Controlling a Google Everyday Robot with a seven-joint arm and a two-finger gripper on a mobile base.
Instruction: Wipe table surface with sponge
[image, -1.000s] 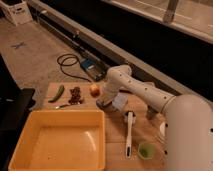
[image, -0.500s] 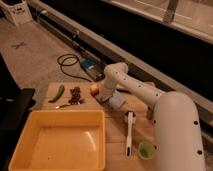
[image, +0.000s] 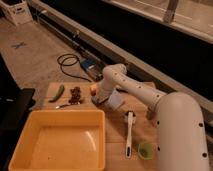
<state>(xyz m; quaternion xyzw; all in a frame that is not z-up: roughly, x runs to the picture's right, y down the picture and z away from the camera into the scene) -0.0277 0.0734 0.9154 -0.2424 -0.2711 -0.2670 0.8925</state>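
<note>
The sponge (image: 117, 99), a small blue-grey block, moves along with my gripper over the light tan wooden table surface (image: 116, 136) near its far middle. My white arm reaches in from the lower right, over the table. My gripper (image: 100, 97) is low over the table just left of the sponge, touching it. The wrist hides the gripper's tips and the sponge's left edge. A small orange round thing (image: 93, 89) lies just behind the gripper.
A big yellow tub (image: 59, 141) fills the table's front left. A green vegetable (image: 58, 92) and a dark brown clump (image: 76, 94) lie at the far left. A white brush (image: 129, 133) and a small green cup (image: 146, 149) lie front right. A cable (image: 69, 62) lies on the floor beyond.
The gripper has shifted a little to the left along the table's far side, and the arm's elbow has swung closer to the camera. The sponge has shifted a little to the left with the gripper.
</note>
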